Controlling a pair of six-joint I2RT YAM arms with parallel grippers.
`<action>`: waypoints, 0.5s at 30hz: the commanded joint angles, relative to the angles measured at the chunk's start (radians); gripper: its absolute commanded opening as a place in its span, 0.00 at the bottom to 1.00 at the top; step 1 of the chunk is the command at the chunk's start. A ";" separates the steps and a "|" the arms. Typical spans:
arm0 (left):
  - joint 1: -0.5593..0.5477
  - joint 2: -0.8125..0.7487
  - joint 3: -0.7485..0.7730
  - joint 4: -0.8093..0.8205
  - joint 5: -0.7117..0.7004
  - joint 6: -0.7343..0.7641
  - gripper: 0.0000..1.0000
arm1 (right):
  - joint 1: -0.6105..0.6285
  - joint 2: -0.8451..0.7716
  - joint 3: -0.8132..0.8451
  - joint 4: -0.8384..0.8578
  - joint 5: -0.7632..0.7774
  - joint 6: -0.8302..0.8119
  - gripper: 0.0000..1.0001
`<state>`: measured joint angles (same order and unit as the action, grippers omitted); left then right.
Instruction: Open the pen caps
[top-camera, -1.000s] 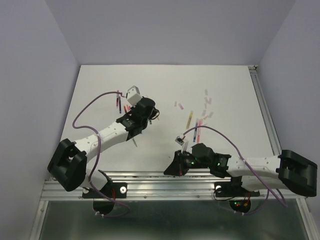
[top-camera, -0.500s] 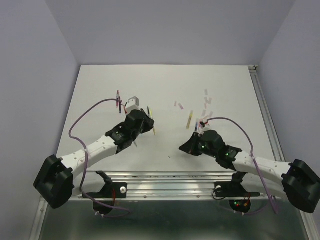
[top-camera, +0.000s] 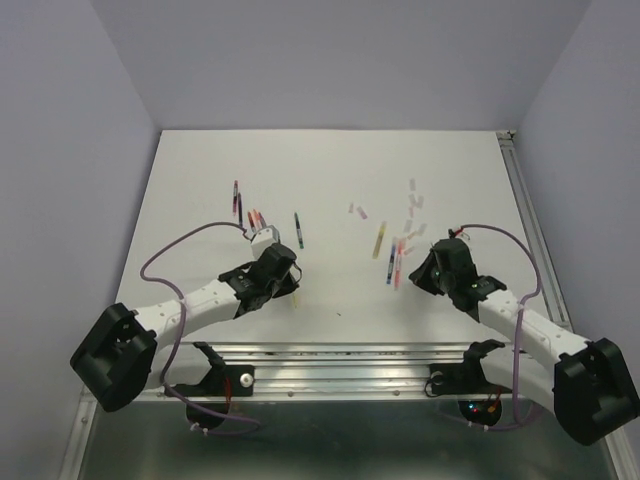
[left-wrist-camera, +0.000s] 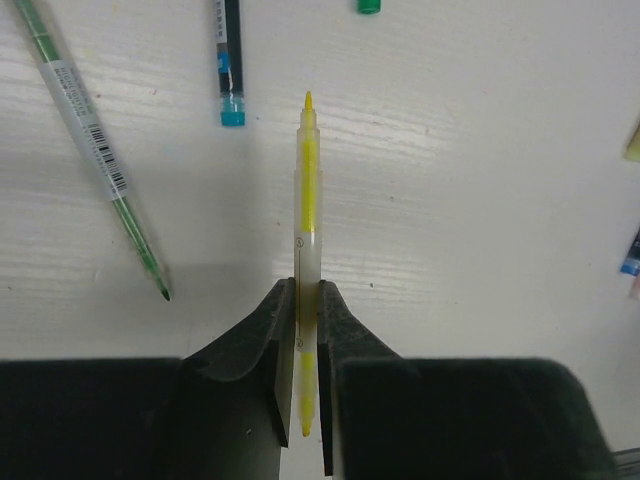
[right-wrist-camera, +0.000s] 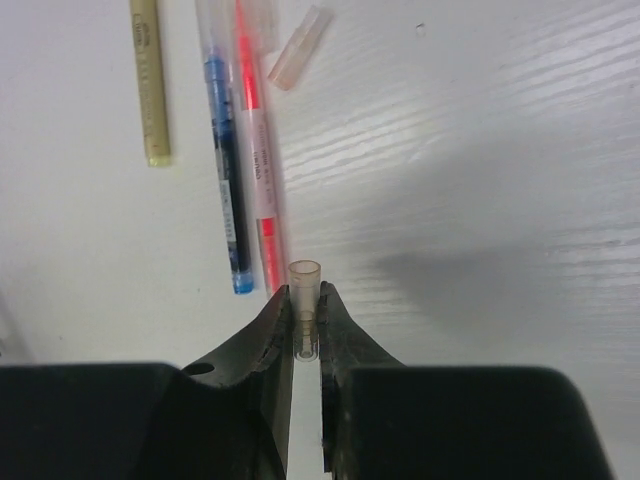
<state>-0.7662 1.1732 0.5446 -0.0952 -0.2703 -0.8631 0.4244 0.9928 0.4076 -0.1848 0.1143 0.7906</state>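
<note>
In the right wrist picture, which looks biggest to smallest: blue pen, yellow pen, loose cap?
blue pen
yellow pen
loose cap
Both pens run off the top edge, so their order is unsure.

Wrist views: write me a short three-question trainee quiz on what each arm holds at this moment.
1. True or false: the left jaws are shut on a yellow pen whose tip is bare.
2. What do the right jaws grip? A. a blue pen. B. a pale translucent cap. C. nothing.
3. Fill in: in the left wrist view, the uncapped pen lying on the table to the left of the held one is ___ in colour.

Key: 1 true; 2 B; 3 green, the green pen.
</note>
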 joint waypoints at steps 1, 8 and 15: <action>0.001 0.025 0.023 -0.038 -0.062 -0.016 0.00 | -0.052 0.058 0.105 -0.062 0.061 -0.059 0.01; 0.001 0.134 0.094 -0.124 -0.132 -0.005 0.04 | -0.096 0.176 0.187 -0.044 0.091 -0.112 0.01; 0.004 0.198 0.141 -0.132 -0.132 0.016 0.20 | -0.121 0.335 0.276 -0.021 0.073 -0.134 0.01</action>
<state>-0.7658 1.3518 0.6353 -0.1932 -0.3614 -0.8646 0.3218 1.2804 0.6025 -0.2302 0.1726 0.6872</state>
